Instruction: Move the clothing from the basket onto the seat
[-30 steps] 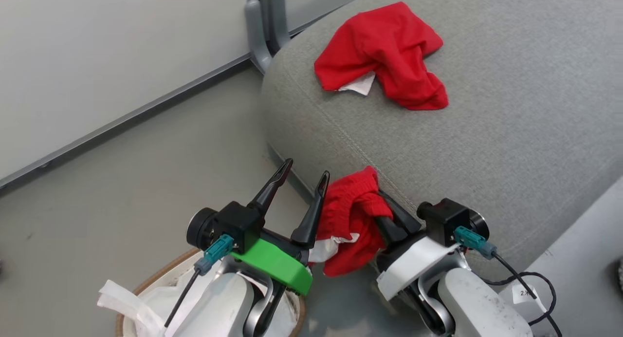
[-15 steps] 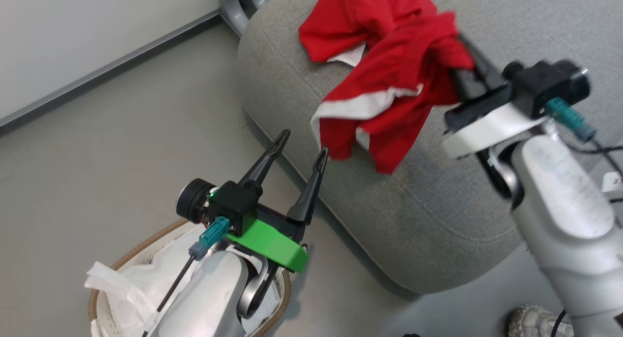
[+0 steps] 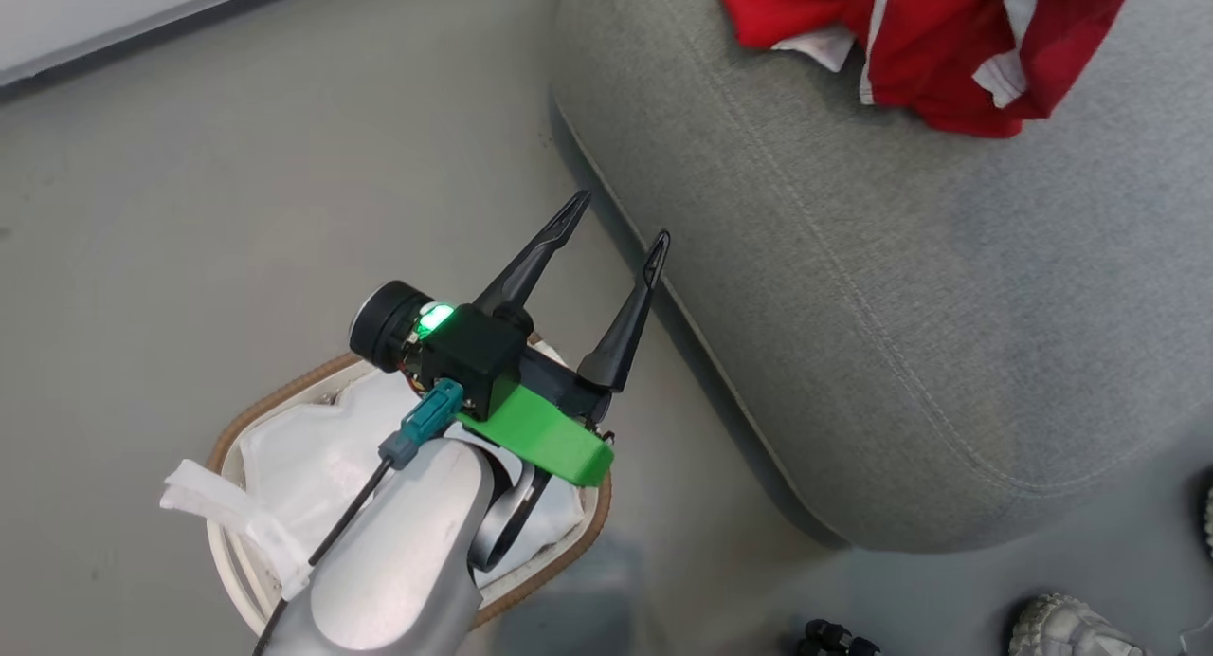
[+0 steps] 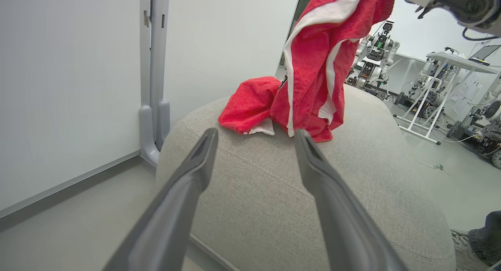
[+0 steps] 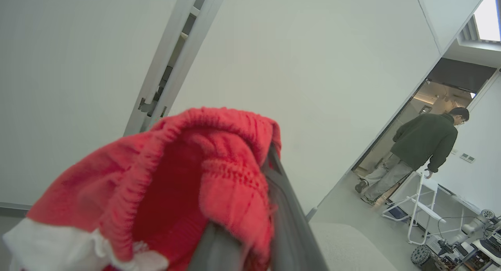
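My left gripper point(image 3: 616, 225) stands open and holds nothing, above the oval basket point(image 3: 232, 428) with its white liner point(image 3: 313, 457). Its open fingers point(image 4: 195, 173) point at the grey seat point(image 4: 254, 192). One red garment point(image 4: 250, 106) lies on the seat. A second red garment with white stripes point(image 4: 325, 67) hangs over the seat from above, its lower end reaching down beside the first. My right gripper point(image 5: 254, 208) is shut on this red garment point(image 5: 176, 177), which drapes over the fingers. Both garments point(image 3: 948, 49) show at the top of the head view on the seat point(image 3: 900, 286).
Grey floor point(image 3: 237, 210) lies left of the seat, with a wall and a grey post point(image 4: 152, 106) behind. A person point(image 5: 422, 153) walks in a doorway far off. A shoe point(image 3: 1061, 628) is near the seat's front corner. Other robots and a white stand point(image 4: 438, 94) are behind.
My right gripper has lifted the red garment from beside the seat's front edge up over the seat and left the head view. The head camera has shifted. The left gripper stays open above the basket.
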Controlling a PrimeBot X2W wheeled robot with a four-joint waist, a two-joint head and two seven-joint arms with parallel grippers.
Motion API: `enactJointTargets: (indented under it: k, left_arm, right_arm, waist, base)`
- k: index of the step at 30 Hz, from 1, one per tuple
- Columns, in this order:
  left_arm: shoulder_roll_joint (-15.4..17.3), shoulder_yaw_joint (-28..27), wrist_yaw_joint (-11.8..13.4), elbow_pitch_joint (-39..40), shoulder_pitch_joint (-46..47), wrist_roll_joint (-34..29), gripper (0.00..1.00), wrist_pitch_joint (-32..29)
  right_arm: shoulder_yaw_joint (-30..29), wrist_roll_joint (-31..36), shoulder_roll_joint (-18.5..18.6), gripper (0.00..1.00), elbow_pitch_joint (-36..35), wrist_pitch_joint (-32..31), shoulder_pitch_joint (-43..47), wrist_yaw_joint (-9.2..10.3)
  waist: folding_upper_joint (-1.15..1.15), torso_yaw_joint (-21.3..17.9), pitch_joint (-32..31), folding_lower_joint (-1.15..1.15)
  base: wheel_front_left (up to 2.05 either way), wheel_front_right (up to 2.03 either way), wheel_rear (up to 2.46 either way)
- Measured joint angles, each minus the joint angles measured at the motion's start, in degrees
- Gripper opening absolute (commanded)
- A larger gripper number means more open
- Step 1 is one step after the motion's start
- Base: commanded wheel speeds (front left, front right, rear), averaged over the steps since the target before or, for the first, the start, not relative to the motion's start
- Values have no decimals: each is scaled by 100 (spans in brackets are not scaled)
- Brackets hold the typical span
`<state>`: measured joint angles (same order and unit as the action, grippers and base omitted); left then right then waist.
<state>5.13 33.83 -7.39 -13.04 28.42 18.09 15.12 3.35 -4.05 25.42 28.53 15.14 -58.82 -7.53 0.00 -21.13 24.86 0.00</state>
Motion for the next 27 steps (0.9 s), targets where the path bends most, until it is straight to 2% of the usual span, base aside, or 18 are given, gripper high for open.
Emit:
enactJointTargets:
  k: [9,15,20,21,22,23,27]
  left_arm:
    - [-5,45,0,65,286,-57,100,0]
    - [-7,-38,0,82,305,-87,100,0]
    - [-5,-146,0,67,305,-80,100,0]
    - [-3,-171,0,60,305,-73,100,0]
    - [-3,-196,0,52,305,-66,100,0]
    - [-3,-221,0,48,305,-65,100,0]
    - [-11,-319,0,1,283,-48,100,0]
  right_arm:
    - [-922,697,-5,0,1053,-1,-142,0]
    - [-1468,1002,-305,0,1467,0,177,0]
    - [-1808,1078,-565,0,1534,0,467,0]
    - [-1861,1078,-632,17,1507,0,536,0]
    - [-1904,1071,-700,47,1464,0,609,0]
    - [-1920,1061,-747,100,1416,0,680,0]
    - [-1952,914,-928,100,1161,0,1105,0]
  waist:
    - [0,599,644,1]
    - [0,966,1022,1]
    - [0,1174,1216,1]
    - [0,1200,1226,1]
    - [0,1211,1217,1]
    - [0,1216,1200,1]
    - [0,1216,1049,0]
  base:
    - [0,0,0]
    - [0,0,0]
    - [0,0,0]
    - [0,0,0]
    - [0,0,0]
    - [0,0,0]
    - [0,0,0]
